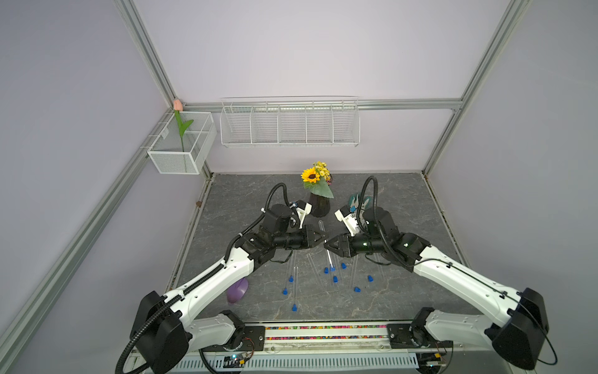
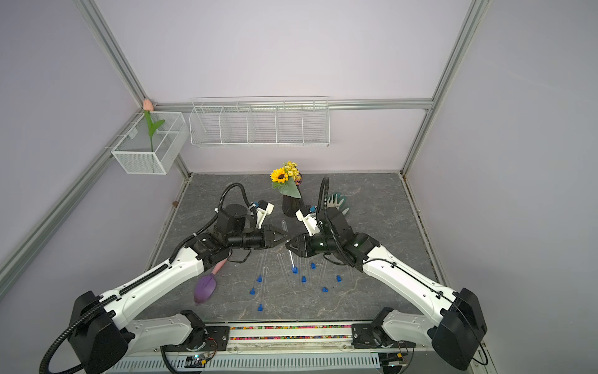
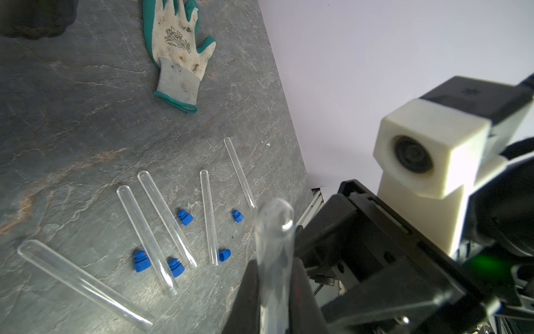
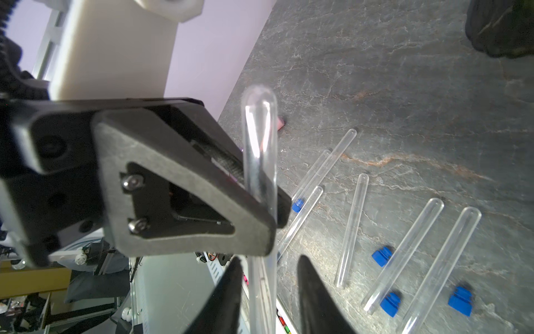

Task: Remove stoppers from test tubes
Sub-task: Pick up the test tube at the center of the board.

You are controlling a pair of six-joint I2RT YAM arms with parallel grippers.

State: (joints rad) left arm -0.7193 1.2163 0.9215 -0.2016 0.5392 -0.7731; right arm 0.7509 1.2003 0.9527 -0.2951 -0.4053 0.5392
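Tubes: clear, lying loose in a fan on the table, on the robot's side of the vase. They are faint in both top views and plain in the wrist views.
Left gripper: above the table, just on the robot's side of the vase. It is clamped on the held tube, with its fingers against the glass on either side.
Right gripper: tip to tip with the left one. Its fingers stand apart with the held tube between them, not pinching it.
Vase: dark, and only a cut-off edge of it shows in the wrist views.
Glove: white and teal, lying flat to the robot's right of the vase. The right arm mostly hides it in both top views.
Scoop: purple, to the robot's left of the vase and nearer the robot, partly under the left arm.
Held tube: raised off the table with its round end toward the vase. Its other end is cut off in both wrist views.
Stoppers: blue. Several lie loose among the tubes, and those at the fan's robot-left side sit on tube ends. A stopper shows by the held tube's near end, but I cannot tell whether it is seated.
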